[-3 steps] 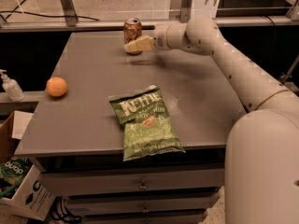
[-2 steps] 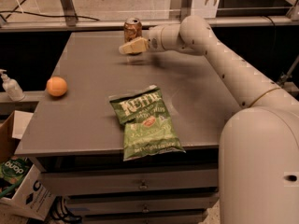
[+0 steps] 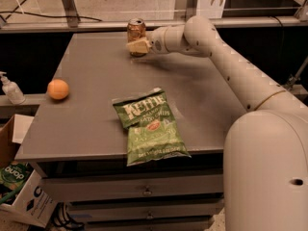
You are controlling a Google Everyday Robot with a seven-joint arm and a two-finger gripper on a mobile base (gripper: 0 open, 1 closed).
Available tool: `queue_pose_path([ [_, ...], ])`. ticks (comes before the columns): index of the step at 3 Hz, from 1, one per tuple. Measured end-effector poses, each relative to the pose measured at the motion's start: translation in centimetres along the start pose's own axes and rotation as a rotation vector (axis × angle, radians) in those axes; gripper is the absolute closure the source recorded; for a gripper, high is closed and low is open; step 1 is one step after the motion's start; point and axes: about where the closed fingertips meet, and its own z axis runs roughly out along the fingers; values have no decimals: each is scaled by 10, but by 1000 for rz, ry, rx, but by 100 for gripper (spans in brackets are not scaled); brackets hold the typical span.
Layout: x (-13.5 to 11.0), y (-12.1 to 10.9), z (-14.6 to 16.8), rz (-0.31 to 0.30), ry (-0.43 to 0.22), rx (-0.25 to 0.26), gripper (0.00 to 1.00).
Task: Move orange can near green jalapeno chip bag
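The orange can [image 3: 136,29] stands upright near the far edge of the grey table [image 3: 91,71], with its silver top showing. My gripper [image 3: 138,46] reaches in from the right and sits right in front of the can's lower part, overlapping it in the camera view. The green jalapeno chip bag [image 3: 148,126] lies flat near the table's front edge, well away from the can, with white "Kettle" lettering facing up.
A round orange fruit [image 3: 58,89] sits near the table's left edge. A white pump bottle [image 3: 10,88] stands on a ledge to the left. A cardboard box [image 3: 19,196] is on the floor at bottom left. My arm spans the table's right side.
My gripper has moved left along the far edge of the table and now overlaps the can's lower part. The can, the bag and the fruit have not moved.
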Motion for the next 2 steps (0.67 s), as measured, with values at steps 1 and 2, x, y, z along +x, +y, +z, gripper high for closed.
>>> queue_pose_path([
  [1,-3,-4,-15,-42,1,11,65],
  [2,-15,1,-44,-70,-23,-7,88],
])
